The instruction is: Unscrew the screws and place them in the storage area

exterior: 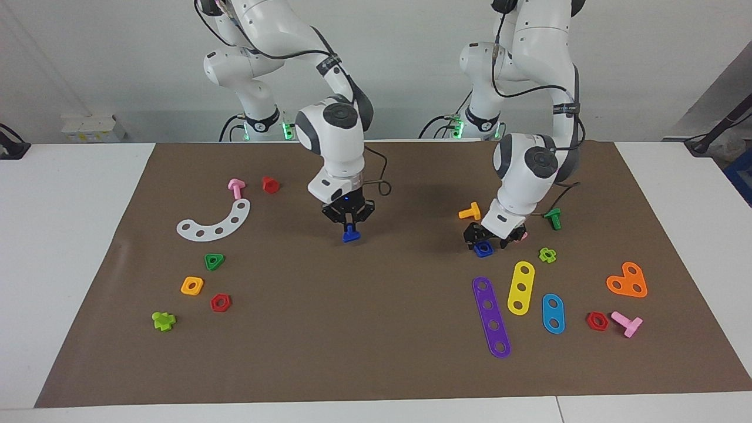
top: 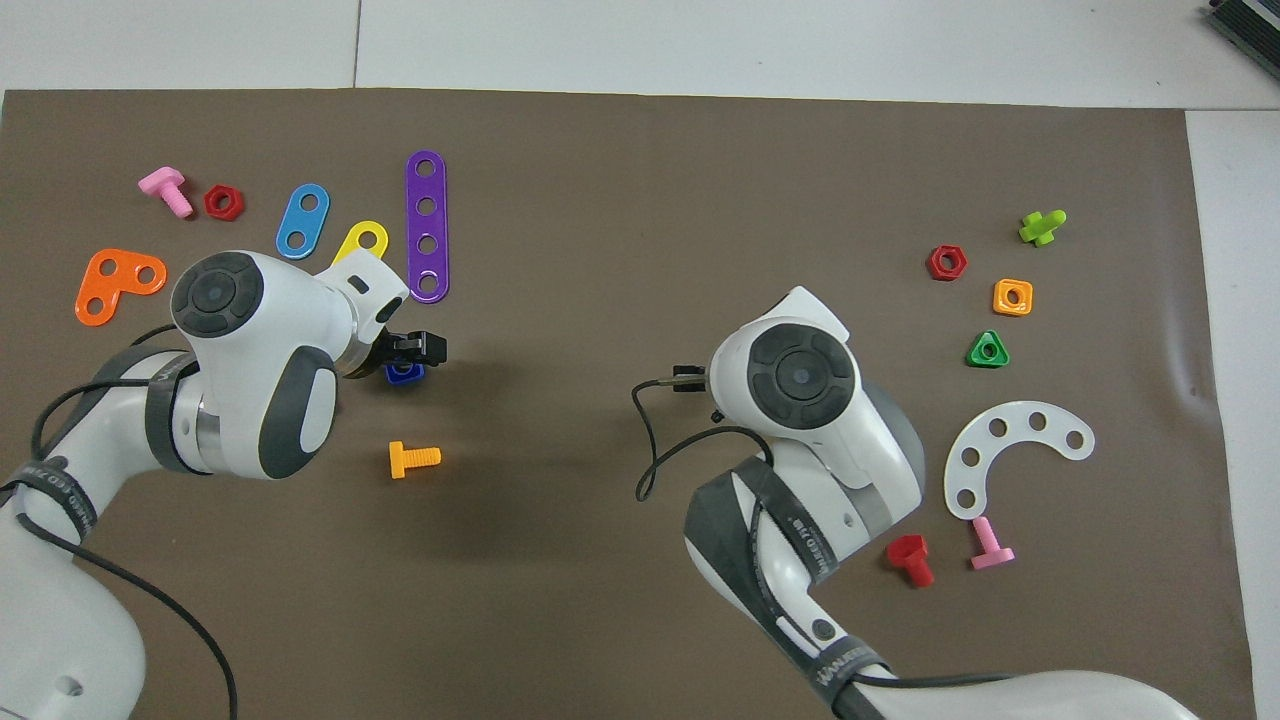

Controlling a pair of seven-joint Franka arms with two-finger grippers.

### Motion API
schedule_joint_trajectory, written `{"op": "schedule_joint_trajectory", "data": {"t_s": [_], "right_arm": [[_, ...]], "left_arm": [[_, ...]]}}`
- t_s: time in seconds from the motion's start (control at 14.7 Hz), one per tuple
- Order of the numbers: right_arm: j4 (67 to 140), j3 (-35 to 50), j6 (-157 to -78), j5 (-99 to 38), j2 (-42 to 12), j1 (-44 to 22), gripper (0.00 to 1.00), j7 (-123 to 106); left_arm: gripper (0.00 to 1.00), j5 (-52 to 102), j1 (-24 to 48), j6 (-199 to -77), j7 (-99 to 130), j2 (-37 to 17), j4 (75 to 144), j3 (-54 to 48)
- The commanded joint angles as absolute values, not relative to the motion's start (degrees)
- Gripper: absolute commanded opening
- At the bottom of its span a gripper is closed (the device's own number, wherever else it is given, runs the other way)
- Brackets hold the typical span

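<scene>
My right gripper hangs over the middle of the brown mat, shut on the dark-blue screw, whose head points down just above the mat. In the overhead view the right wrist hides both. The left gripper stands open just above a dark-blue square nut that lies loose on the mat. From overhead, this gripper sits beside the same nut.
Around the left gripper lie an orange bolt, a green bolt, and purple, yellow and blue strips. Toward the right arm's end are a white arc, a green triangular nut and several nuts and bolts.
</scene>
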State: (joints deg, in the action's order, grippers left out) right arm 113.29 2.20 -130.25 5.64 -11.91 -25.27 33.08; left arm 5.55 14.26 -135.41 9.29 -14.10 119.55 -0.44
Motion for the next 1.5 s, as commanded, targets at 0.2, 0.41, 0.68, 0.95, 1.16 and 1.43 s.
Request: {"op": "schedule_joint_trajectory", "data": {"t_s": [0.2,0.41,0.68,0.95,1.16,1.43], "right_arm": [[115.66,2.81,-128.14,5.28,-9.49,-13.38,0.0,23.58],[116.89,2.73,-128.5,1.24,-9.75,-8.71,0.0,16.28],[117.33,2.72,-128.85,1.14,-10.81,-4.67,0.0,12.31],[118.39,2.72,-130.87,1.14,-12.04,-1.33,0.0,9.93],[118.39,2.72,-130.87,1.14,-12.3,-1.23,0.02,9.84],[117.51,2.81,-129.82,1.14,-11.69,-1.23,0.96,10.55]], "left_arm": [[1.0,5.8,14.07,-128.95,8.7,-9.06,120.41,0.18],[1.0,3.35,13.45,-124.56,8.35,-6.16,120.5,0.87],[0.98,2.46,11.26,-120.5,7.38,-2.99,120.76,0.97],[0.92,2.46,8.01,-118.83,3.52,-1.23,120.85,0.97],[0.92,-0.51,7.56,-117.69,3.52,0.08,121.03,0.97],[0.92,-1.14,5.28,-115.58,1.59,2.19,121.03,0.97]]}}
